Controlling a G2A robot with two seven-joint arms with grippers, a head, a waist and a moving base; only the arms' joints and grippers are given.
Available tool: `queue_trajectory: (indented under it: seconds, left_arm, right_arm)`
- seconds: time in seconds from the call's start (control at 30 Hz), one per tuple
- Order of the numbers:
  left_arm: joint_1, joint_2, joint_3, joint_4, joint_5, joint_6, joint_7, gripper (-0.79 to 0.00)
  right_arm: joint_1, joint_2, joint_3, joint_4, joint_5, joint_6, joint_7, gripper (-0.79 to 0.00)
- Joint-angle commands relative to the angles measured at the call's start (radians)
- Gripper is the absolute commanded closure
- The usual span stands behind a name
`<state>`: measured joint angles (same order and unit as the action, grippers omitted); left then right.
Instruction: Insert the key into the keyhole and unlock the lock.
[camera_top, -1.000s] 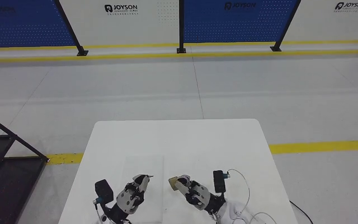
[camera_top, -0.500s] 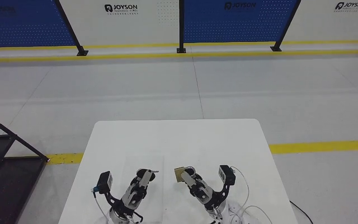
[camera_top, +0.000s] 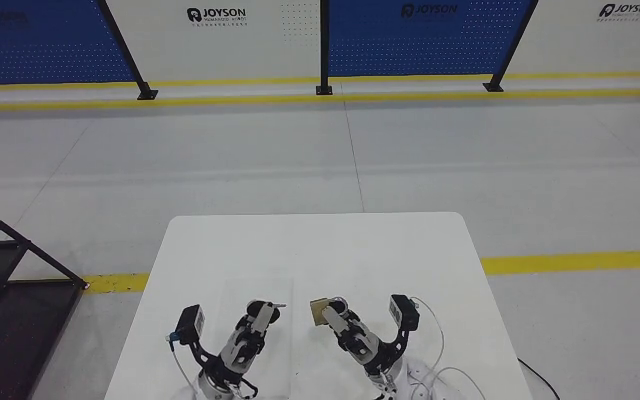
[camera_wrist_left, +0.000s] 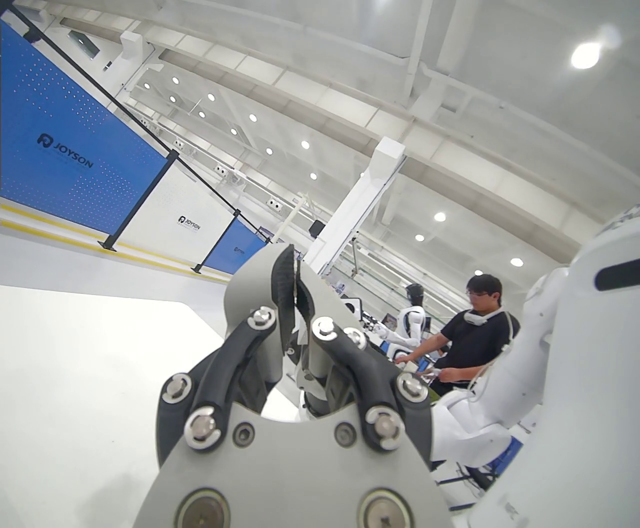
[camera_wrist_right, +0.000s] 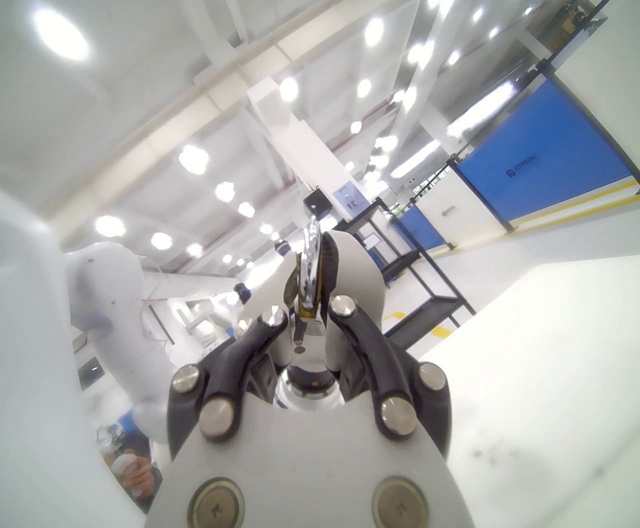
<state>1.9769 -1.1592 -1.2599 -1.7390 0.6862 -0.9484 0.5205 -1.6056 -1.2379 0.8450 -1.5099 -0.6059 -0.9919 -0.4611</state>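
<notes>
**Two held parts, tip facing body**

Over your white rectangular table (camera_top: 400, 250), right gripper (camera_top: 338, 320) clamps the brass padlock with chrome shackle (camera_top: 319, 313). Left gripper (camera_top: 263, 312) pinches the thin silver metal key (camera_top: 278, 306). Its long axis seems aimed across at the padlock, near but apart.

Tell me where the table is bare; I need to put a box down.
Bare: the far half of the table, edge to edge. Crowded: the near edge, with left claw holding key, right claw holding lock, cables at the near right corner.
</notes>
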Motion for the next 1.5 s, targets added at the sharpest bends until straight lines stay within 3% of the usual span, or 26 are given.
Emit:
queue_trajectory:
  seconds: [0.0, 0.23, 0.63, 1.47]
  left_arm:
    - [-0.008, -0.002, 0.021, 0.011, -0.062, -0.020, -0.008, 0.000]
    - [-0.042, -0.012, 0.078, 0.043, -0.165, -0.064, -0.032, 0.000]
    - [-0.066, -0.039, 0.139, 0.047, -0.137, -0.032, 0.005, 0.000]
    - [-0.101, -0.066, 0.171, 0.067, -0.148, 0.025, -0.019, 0.000]
  right_arm:
    - [0.003, -0.003, -0.002, -0.002, 0.040, 0.010, 0.007, 0.000]
    - [0.008, -0.024, -0.014, -0.004, 0.086, 0.041, -0.050, 0.000]
    - [0.021, -0.060, -0.042, 0.027, 0.017, 0.105, -0.118, 0.000]
    - [-0.009, -0.081, -0.019, 0.024, -0.038, 0.081, -0.128, 0.000]
